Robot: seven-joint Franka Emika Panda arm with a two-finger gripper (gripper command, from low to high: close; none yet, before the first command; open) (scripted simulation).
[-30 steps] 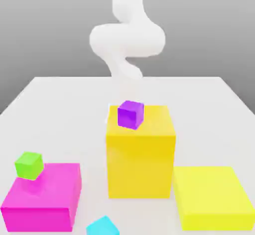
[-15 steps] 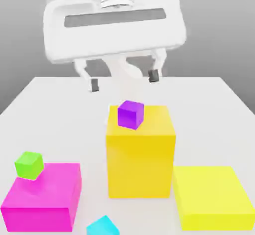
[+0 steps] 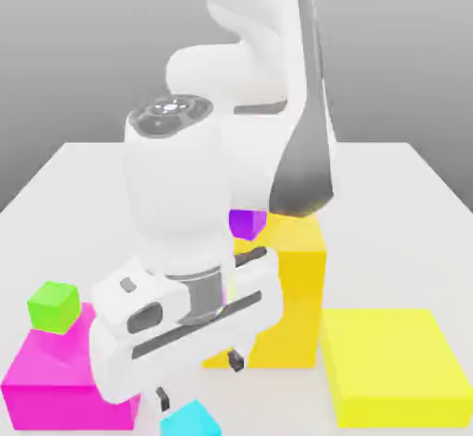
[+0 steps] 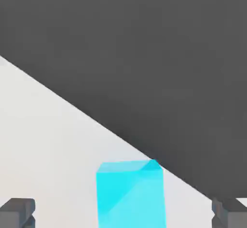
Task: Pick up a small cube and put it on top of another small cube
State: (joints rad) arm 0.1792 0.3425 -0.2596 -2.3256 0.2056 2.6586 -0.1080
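Cyan small cube (image 4: 129,193) sits unlabelled below the wide-open, empty gripper (image 3: 199,379).

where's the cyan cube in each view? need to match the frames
Exterior view: cyan cube at the bottom edge, on the white table, just below the open gripper.
Hand view: cyan cube between the two fingertips, near the table's edge.
Shared landmark: the dark fingertips flanking the cube.

Plain colours are being shown: a small cyan cube (image 3: 189,419), a small bright green cube (image 3: 54,307) on a magenta block (image 3: 46,381), a small purple cube (image 3: 246,224) on a yellow block (image 3: 294,286), and a white table (image 3: 406,212).
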